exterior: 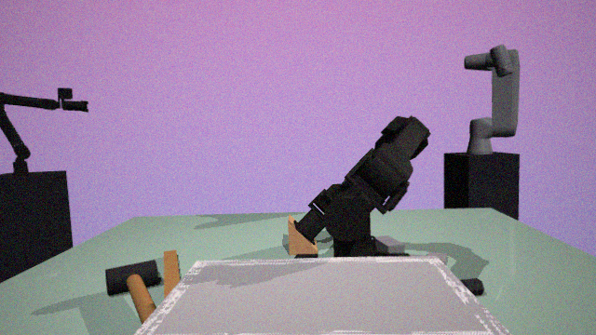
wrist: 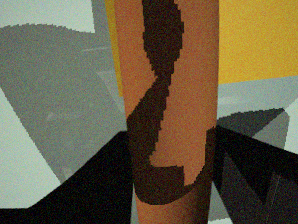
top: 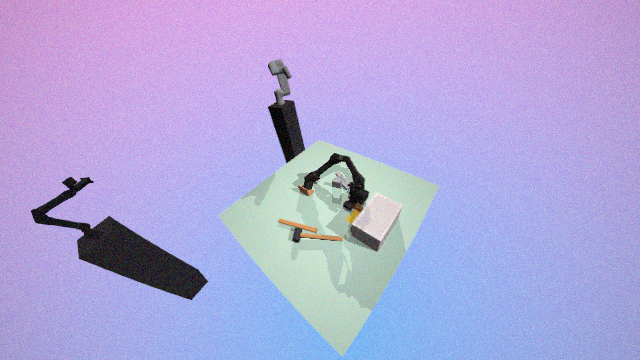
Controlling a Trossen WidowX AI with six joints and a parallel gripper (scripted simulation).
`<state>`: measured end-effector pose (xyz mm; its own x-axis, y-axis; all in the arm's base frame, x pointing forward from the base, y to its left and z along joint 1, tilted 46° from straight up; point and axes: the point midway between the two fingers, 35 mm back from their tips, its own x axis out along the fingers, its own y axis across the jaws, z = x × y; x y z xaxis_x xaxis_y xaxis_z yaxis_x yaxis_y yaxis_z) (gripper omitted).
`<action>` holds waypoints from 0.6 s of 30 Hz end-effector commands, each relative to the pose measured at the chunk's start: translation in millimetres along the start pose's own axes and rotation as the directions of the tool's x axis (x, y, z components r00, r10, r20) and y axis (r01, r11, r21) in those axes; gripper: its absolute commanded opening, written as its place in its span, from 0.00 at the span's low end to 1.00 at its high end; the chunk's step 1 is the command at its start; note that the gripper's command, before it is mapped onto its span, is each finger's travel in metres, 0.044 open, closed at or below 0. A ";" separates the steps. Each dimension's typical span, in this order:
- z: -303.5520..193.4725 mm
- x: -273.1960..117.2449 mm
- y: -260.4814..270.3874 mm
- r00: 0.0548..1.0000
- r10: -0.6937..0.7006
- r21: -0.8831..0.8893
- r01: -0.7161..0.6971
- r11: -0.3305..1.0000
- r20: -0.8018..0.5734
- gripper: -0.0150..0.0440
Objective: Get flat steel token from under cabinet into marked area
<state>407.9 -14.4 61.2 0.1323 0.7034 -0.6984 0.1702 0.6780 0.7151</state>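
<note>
My gripper (top: pixel 356 203) (wrist: pixel 165 136) is shut on an orange-brown wooden handle (top: pixel 358 207) (wrist: pixel 195 100), just in front of the cabinet. The handle runs up through the wrist view between the black fingers; its far end is out of that view. The cabinet (top: pixel 377 217) (exterior: pixel 317 293) is a pale box on the table (top: pixel 280 260). The yellow marked area (top: pixel 353 216) (wrist: pixel 260 40) lies on the table in front of it. In the exterior view the cabinet hides my gripper. The steel token and the vent slots are not visible.
A black-headed mallet (top: pixel 320 237) (exterior: pixel 132 276) and a flat wooden stick (top: pixel 298 225) (exterior: pixel 170 272) lie beside each other on the table. A grey object (top: pixel 338 182) (exterior: pixel 388 244) is near my arm. A dark rounded piece (exterior: pixel 474 287) shows beside the cabinet.
</note>
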 end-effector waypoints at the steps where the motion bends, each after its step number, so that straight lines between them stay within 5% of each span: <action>1: 0.7 1.0 -9.6 1.000 -0.003 0.006 0.003 1.000 0.000 0.25; 18: -2.1 1.0 -11.5 1.000 -0.003 0.006 0.003 1.000 0.000 0.25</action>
<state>405.7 -20.5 53.9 0.1315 0.7036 -0.6983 0.1785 0.6761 0.7149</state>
